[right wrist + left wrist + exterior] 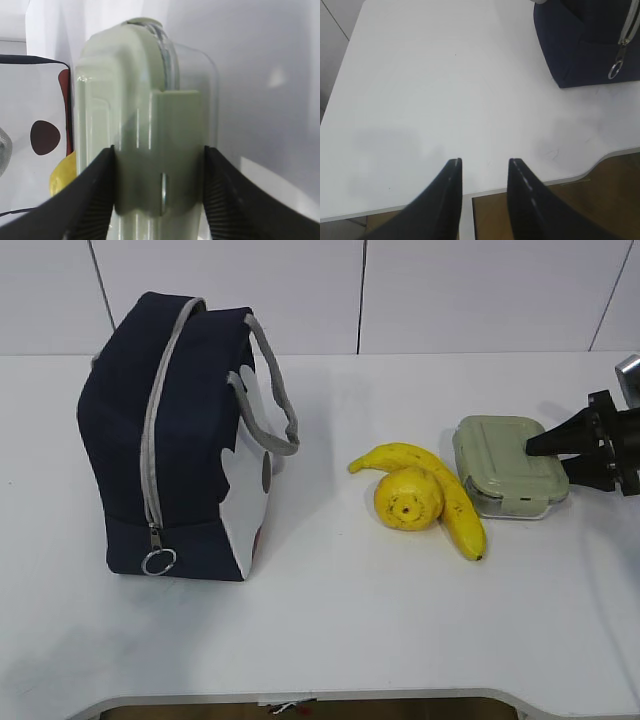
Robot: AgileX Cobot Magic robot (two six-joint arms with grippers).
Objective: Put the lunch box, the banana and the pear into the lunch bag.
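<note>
Right hand (159,190) clamps the lunch box (508,463); banana (445,490) and pear (405,498) wait outside the zipped lunch bag (175,435); left hand (484,172) apart.

A plain white table (330,640) carries a boxy navy fabric lunch bag (170,440) at left, then a round yellow pear (405,500), a curved yellow banana (445,495) and a sage-lidded clear lunch box (505,465).

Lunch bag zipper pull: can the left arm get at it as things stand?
Probably yes. The left gripper is open and empty over bare table, and the ring pull hangs exposed on the near face of the lunch bag, with nothing between them. The right gripper's fingers are on the lunch box.
</note>
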